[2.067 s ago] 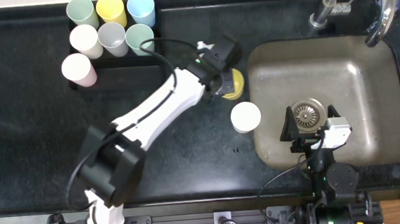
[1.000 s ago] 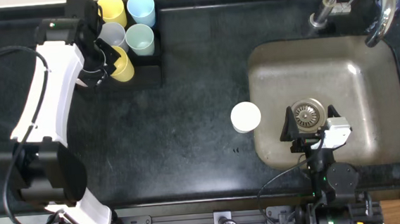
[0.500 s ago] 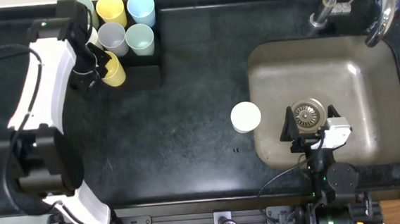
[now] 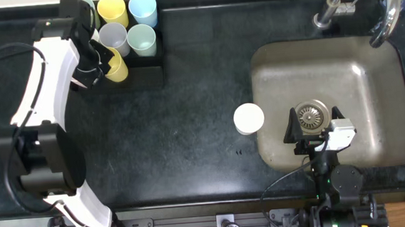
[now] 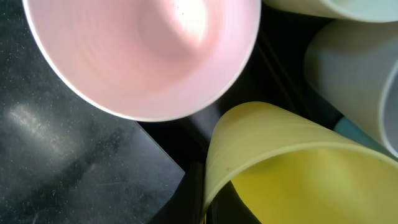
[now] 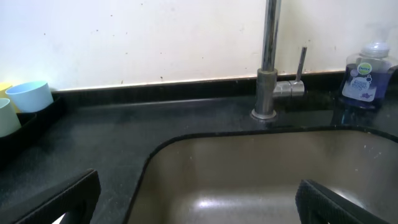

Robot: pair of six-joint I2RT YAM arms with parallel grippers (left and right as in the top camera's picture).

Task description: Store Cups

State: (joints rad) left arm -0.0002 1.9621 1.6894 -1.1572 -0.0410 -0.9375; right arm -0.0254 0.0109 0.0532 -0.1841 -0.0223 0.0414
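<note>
My left gripper is shut on the rim of a yellow cup, held tilted over the front left of the black tray. In the left wrist view the yellow cup hangs right beside an upright pink cup, whose open mouth faces the camera. A second yellow cup, a blue cup, a grey cup and a mint cup stand in the tray. A white cup rests upright on the counter by the sink. My right gripper is open, low over the sink.
The steel sink fills the right side, with its drain under the right gripper. A faucet and a soap bottle stand at the back wall. The dark counter stretches between tray and sink.
The left arm swung the yellow cup from beside the sink across to the tray, and over the last half second nudged it slightly toward the back. The right arm stayed still.
</note>
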